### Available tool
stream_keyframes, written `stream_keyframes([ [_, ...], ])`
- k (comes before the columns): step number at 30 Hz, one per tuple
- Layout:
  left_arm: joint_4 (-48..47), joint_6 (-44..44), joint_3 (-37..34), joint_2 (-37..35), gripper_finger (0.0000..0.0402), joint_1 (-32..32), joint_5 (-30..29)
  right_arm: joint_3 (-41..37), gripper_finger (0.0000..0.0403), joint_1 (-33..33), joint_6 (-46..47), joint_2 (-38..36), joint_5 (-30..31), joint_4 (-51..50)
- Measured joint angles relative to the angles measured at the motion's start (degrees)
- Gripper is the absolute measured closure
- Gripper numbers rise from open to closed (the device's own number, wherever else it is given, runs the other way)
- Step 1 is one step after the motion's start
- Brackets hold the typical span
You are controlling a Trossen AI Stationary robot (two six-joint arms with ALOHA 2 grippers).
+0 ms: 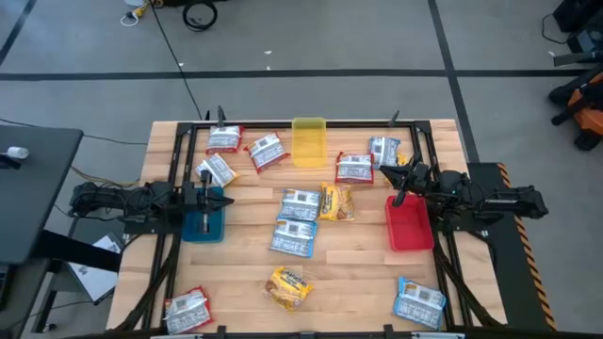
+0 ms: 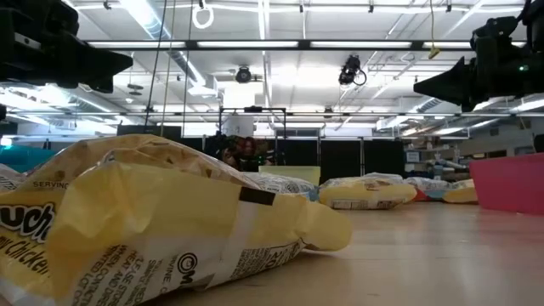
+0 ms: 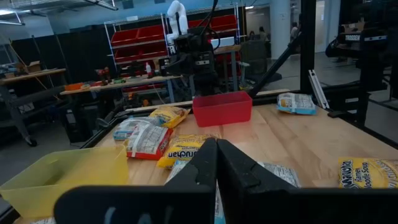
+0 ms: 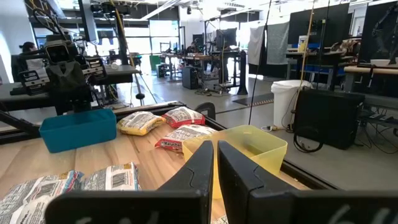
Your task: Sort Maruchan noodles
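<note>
Counter (image 1: pixel 358 273): pale wooden top, carrying three bins and the scattered packets.
Maruchan noodles (image 1: pixel 300 204): about a dozen flat packets lie loose across the counter, none in a bin.
Middle cluster: two blue-and-white packets lie stacked one below the other, long axes running roughly left to right in the high view; a yellow-orange packet (image 1: pixel 336 201) touches their right side, its long axis nearer front to back.
Far edge: red-and-white packets (image 1: pixel 266 151) lie left of the yellow bin, tilted at differing angles; three more packets lie to its right.
Near edge: one red-and-white packet at the left corner, one yellow-orange packet (image 1: pixel 289 287) lying diagonally in the middle, one blue-and-white packet (image 1: pixel 418 301) at the right, slightly tilted.
Yellow bin (image 1: pixel 309 141): at the far middle edge.
Blue bin (image 1: pixel 204 218): at the left, beneath the left arm's tip.
Red bin (image 1: pixel 409 226): at the right, just beside the right arm's tip.
Left gripper (image 3: pixel 216 163): above the blue bin, jaws closed together, holding nothing.
Right gripper (image 4: pixel 215 163): at the far end of the red bin, jaws closed together, holding nothing.
</note>
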Motion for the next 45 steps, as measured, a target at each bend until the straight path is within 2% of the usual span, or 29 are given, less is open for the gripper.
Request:
stream_keyframes([
  [6,0.0,-0.2,0.0,0.0,0.0392,0.0,0.0,0.0,0.0374,0.0,0.0,0.0,0.0,0.0],
  [10,0.5,-6.3,0.0,0.0,0.0392,0.0,0.0,0.0,0.0374,0.0,0.0,0.0,0.0,0.0],
  [14,7.4,-6.4,0.0,0.0,0.0392,0.0,0.2,0.0,0.0374,0.0,0.0,0.0,0.0,0.0],
  [18,9.4,-12.2,1.9,1.1,0.0392,-1.1,5.8,0.0,0.0374,0.0,0.0,0.0,0.0,0.0],
  [22,7.5,-12.7,7.5,7.4,0.0392,-5.3,4.5,0.0,0.0374,0.0,0.0,0.0,0.0,0.0],
  [26,3.5,-13.2,12.5,19.0,0.0392,-10.7,-1.3,0.0,0.0374,0.0,0.0,0.0,0.0,0.0],
  [28,2.2,-16.3,15.4,25.6,0.0393,-13.5,-4.4,0.0,0.0374,0.0,0.0,0.0,0.0,0.0],
  [31,-7.0,-24.2,22.2,34.8,0.0393,-17.9,-5.1,0.0,0.0374,0.0,0.0,0.0,0.0,0.0],
  [36,-33.7,-47.7,39.9,47.7,0.0392,-26.3,-3.4,0.0,0.0374,0.0,0.0,0.0,0.0,0.0],
  [39,-48.5,-61.7,49.8,54.5,0.0390,-31.0,2.0,0.0,0.0374,0.0,0.0,0.0,0.0,0.0],
  [41,-55.9,-67.7,54.7,58.2,0.0384,-33.9,7.0,0.0,0.0374,0.0,0.0,0.0,0.0,0.0],
  [45,-64.0,-82.2,58.7,63.8,0.0352,-38.7,15.7,0.0,0.0374,0.0,0.0,0.0,0.0,0.0],
])
